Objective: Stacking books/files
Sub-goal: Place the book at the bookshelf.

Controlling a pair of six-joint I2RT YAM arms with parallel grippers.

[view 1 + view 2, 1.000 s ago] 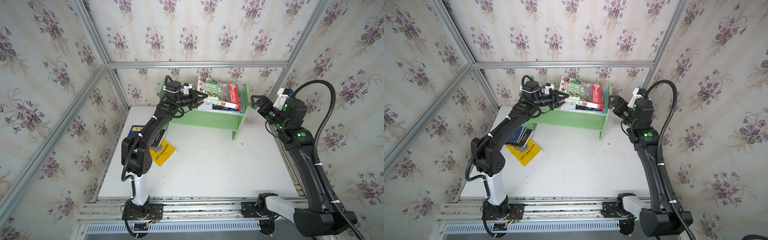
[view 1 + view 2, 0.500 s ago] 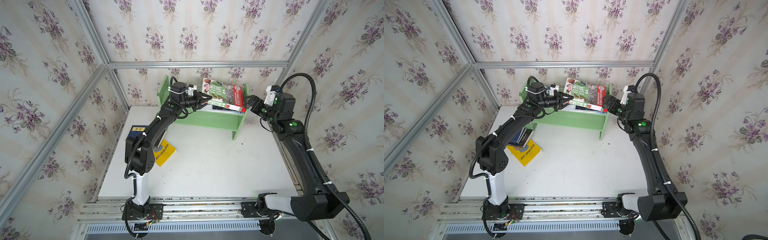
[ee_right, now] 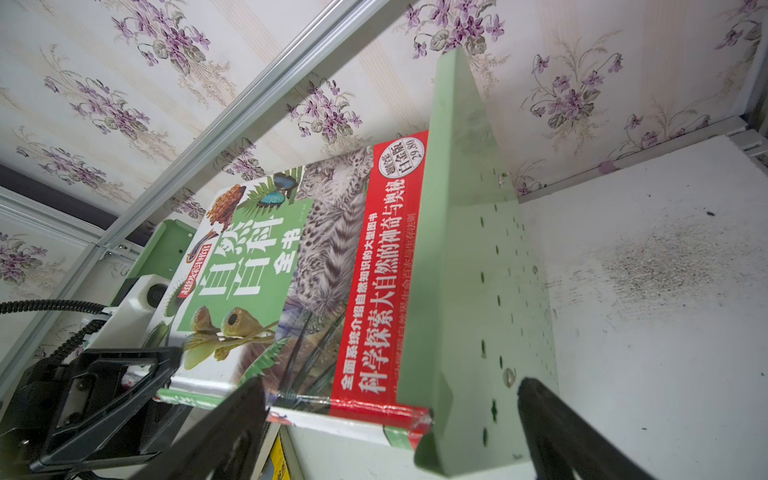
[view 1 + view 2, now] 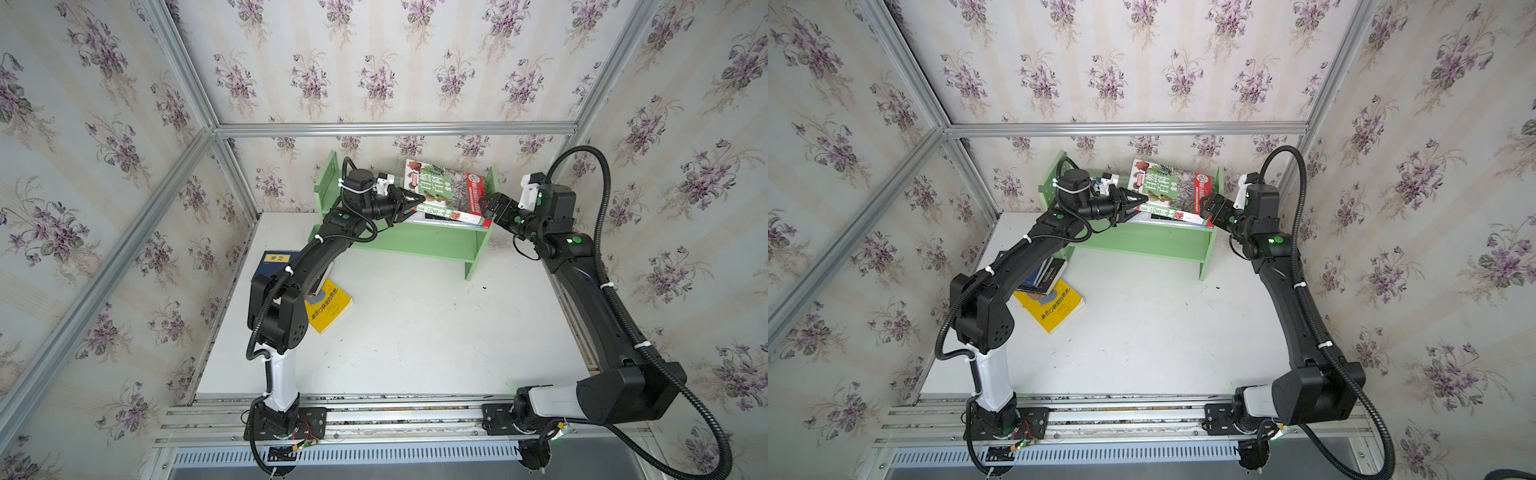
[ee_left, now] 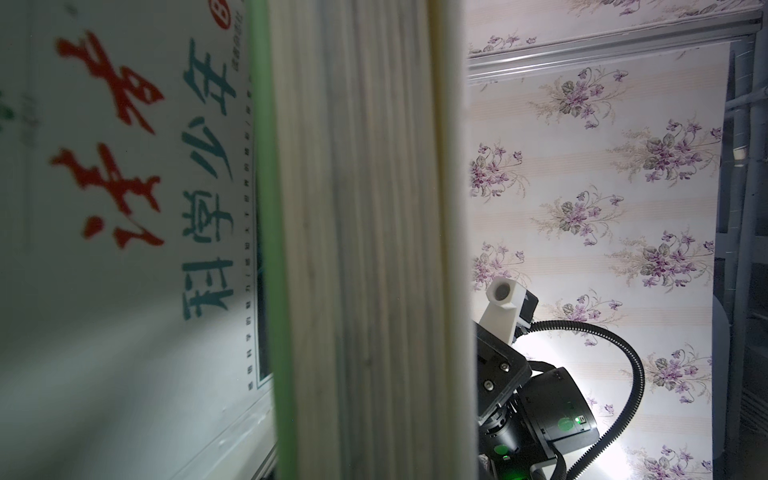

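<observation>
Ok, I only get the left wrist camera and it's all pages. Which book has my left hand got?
Observer: The green-and-red nature book; your left hand grips its edge above the green shelf.
Operator: And the other one?
Observer: The right hand is open; in its wrist view the shelf's end wall sits between its fingers.
Operator: Any books not on the shelf?
Observer: Yes, a yellow book lies beneath the left arm, navy books partly over it.
</observation>
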